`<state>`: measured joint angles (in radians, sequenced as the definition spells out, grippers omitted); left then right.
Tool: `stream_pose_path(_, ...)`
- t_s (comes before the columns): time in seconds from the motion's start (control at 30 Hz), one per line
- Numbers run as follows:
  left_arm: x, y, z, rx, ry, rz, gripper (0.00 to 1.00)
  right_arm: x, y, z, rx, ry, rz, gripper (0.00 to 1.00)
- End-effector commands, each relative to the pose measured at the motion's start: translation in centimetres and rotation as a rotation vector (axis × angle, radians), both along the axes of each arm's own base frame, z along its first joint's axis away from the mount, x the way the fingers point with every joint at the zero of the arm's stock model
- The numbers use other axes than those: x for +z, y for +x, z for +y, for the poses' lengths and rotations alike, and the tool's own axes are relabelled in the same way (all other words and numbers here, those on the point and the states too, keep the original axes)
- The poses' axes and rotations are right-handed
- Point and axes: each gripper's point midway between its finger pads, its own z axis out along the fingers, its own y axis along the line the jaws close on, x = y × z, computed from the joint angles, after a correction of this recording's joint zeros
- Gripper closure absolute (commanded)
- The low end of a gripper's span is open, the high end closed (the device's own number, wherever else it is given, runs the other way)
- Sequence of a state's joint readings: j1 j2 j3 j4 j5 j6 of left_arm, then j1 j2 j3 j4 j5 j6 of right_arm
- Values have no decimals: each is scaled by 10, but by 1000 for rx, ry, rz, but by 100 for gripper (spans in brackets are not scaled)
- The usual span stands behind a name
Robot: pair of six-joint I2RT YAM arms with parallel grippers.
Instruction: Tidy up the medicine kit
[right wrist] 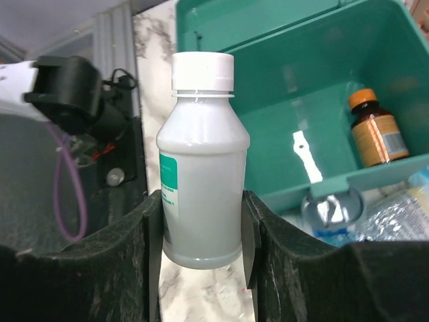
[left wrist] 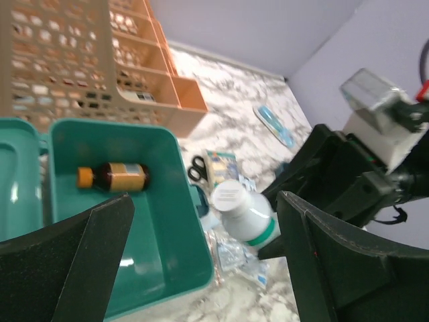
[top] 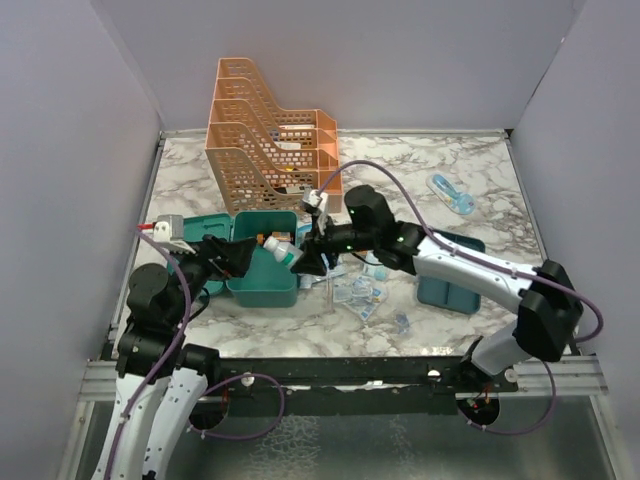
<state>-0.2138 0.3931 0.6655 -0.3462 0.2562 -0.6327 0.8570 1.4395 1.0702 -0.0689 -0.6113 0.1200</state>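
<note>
Your right claw (right wrist: pixel 203 218) is partly closed on a white bottle (right wrist: pixel 201 168). Its two fingers press the lower body on opposite sides, and the cap end sticks out beyond the fingertips. The grip sits low on a smooth, round body, so I judge a quick swing could let the bottle twist or slip. Move slowly.

The bottle hangs just over the right rim of the teal box (top: pixel 262 292), which stands open near the left middle of the table with its lid (top: pixel 195 225) folded out to the left. A brown bottle (left wrist: pixel 117 178) with an orange cap lies on its side at the far end of the box floor. The near part of the floor is bare, and that looks like the best spot for the white bottle.

Your left claw (left wrist: pixel 201 208) stands wide open with nothing in it, on the near left of the box, pointing across it at the white bottle. I cannot tell whether a hand-over or a direct drop is meant. For a hand-over, have the left fingers take the cap half, clear of the right fingers, before you let go. For a drop, pull the left claw back first, lower the bottle past the rim and lay it beside the brown bottle.

Loose packets (top: pixel 358 293) lie just right of the box, so steer clear of them.
</note>
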Motion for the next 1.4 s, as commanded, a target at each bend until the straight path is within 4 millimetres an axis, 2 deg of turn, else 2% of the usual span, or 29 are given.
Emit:
stream_pose_path(0.0, 12, 2, 35, 171, 108, -139, 8, -2, 29, 34, -35, -76, -146, 71)
stream_pose_path(0.2, 4, -8, 49, 232, 129, -213, 8, -9, 61, 62, -42, -133, -220, 71)
stream_pose_path(0.43, 2, -9, 72, 361, 124, -187, 7, -45, 91, 69, -85, -286, -295, 73)
stream_pose_path(0.53, -3, -8, 82, 418, 131, -155, 7, -51, 93, 71, -72, -313, -309, 73)
stream_pose_path(0.67, -10, -12, 96, 490, 155, -102, 8, -63, 87, 77, -6, -402, -334, 73)
stream_pose_path(1.1, -15, -15, 121, 639, 127, -70, 8, -113, 96, 77, -6, -591, -374, 75)
stream_pose_path(1.37, -17, -18, 131, 695, 119, -51, 7, -127, 105, 83, -2, -626, -391, 71)
